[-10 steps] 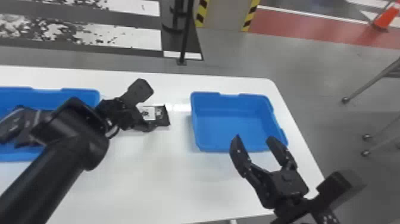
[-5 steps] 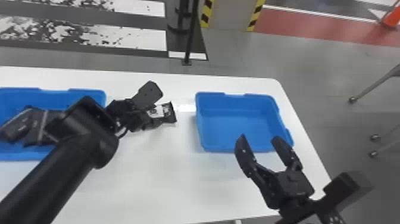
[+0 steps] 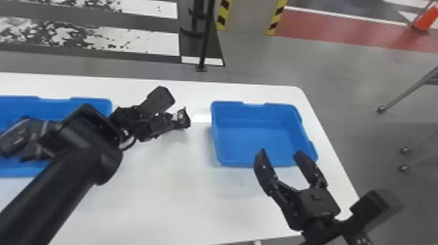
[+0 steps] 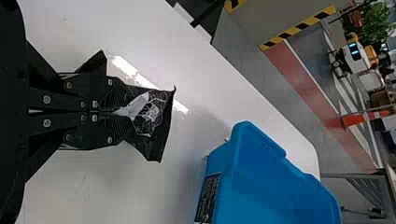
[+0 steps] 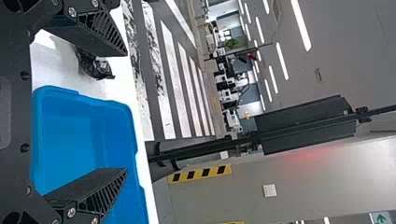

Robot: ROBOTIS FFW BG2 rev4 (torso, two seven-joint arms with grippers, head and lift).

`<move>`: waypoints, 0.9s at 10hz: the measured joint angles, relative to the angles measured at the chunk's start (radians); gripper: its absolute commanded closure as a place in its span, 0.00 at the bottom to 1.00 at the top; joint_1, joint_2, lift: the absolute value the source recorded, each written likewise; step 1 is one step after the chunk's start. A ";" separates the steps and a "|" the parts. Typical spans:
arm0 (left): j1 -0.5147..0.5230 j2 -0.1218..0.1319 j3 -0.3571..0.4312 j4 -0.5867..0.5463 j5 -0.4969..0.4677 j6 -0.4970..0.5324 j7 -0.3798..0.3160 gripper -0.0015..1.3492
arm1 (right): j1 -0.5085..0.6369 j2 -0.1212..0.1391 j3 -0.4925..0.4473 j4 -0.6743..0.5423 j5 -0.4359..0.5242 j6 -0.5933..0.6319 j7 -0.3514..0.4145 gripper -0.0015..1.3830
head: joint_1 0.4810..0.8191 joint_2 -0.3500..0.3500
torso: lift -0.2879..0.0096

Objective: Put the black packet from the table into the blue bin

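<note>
Above the white table (image 3: pixel 156 202), in the head view, the black packet (image 3: pixel 181 119) has tipped up and seemingly lifted, so carrying to the blue bin (image 3: pixel 254 140) can probably begin. The left wrist view shows my left claw (image 4: pixel 122 113) clamped on it; the bin's dark label (image 4: pixel 208 198) carries small print. In the right wrist view, my right claw's (image 5: pixel 125 112) fingers stand apart.

We see an orange cone (image 3: pixel 427 19) at the head view's upper right, near a red floor strip (image 3: pixel 326 26). Top centre, we find a black pole (image 3: pixel 206 39) left of a grey pillar (image 3: pixel 248 16) edged with yellow-and-black stripes.
</note>
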 measured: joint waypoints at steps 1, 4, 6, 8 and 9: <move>0.033 0.023 0.004 -0.093 0.022 0.021 -0.018 0.89 | 0.005 0.000 -0.001 -0.003 -0.002 0.000 0.000 0.10 | 0.63 0.16 | 0.60; 0.166 0.080 0.170 -0.395 0.031 0.101 -0.065 0.89 | 0.015 0.000 -0.002 -0.014 0.000 0.000 -0.001 0.10 | 0.63 0.26 | 0.60; 0.235 0.087 0.354 -0.446 -0.017 0.117 -0.114 0.89 | 0.019 0.000 -0.002 -0.019 0.001 0.000 -0.001 0.10 | 0.63 0.39 | 0.60; 0.319 0.082 0.491 -0.504 -0.061 0.117 -0.128 0.89 | 0.023 0.000 -0.002 -0.022 -0.002 0.000 -0.002 0.10 | 0.63 0.53 | 0.60; 0.361 0.082 0.536 -0.537 -0.077 0.115 -0.135 0.89 | 0.026 0.000 -0.002 -0.023 -0.004 0.000 -0.002 0.10 | 0.63 0.56 | 0.60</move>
